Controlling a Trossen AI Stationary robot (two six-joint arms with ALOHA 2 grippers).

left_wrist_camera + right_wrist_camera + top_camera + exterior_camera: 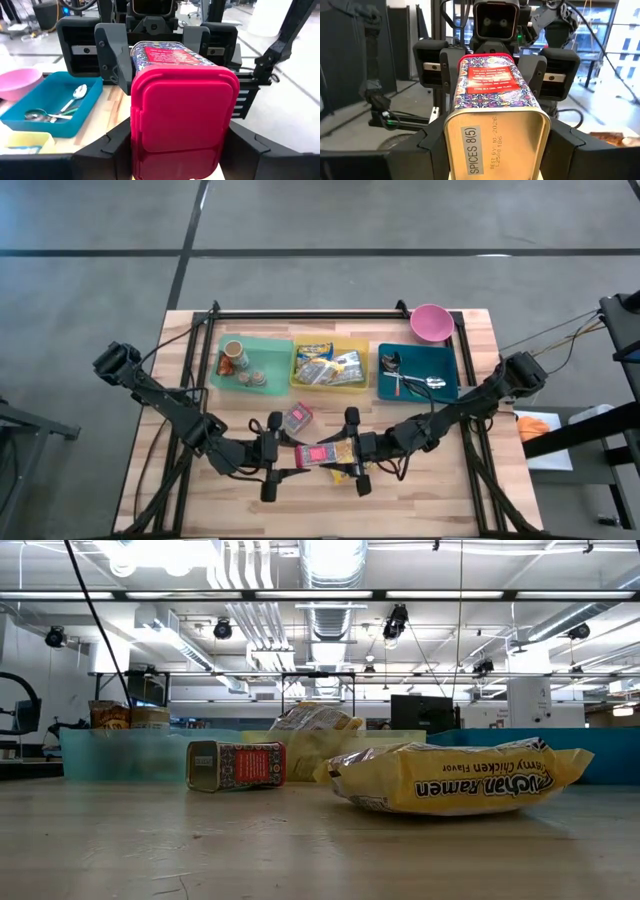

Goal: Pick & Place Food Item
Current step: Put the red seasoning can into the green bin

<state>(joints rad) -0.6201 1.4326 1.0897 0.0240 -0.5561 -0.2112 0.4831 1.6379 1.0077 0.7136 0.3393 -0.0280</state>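
A patterned spice tin [318,454] with a red lid hangs level above the table's near middle, between my two grippers. My left gripper [287,456] is shut on its lid end, and my right gripper [349,452] is shut on its base end. Just under them a yellow ramen packet [455,778] lies flat on the table. A second small tin [236,765] lies on its side farther back. Neither gripper shows in the low view. My left gripper has the tin's red lid end [137,145] pinched between its two fingers [107,150], one on each side. The fingers come level from the table's left and lie along the tin. The tin is clear of the table. My right gripper pinches the tin's gold base end [451,145] between its two fingers [427,145], one on each side wall. It reaches in level from the table's right, along the tin and facing the other gripper. The tin lies level with its label up.
Three trays stand in a row at the back: a green tray [250,363] with jars, a yellow tray [328,366] with packets, and a blue tray [417,372] with spoons. A pink bowl [431,322] sits at the far right. A black frame runs around the table.
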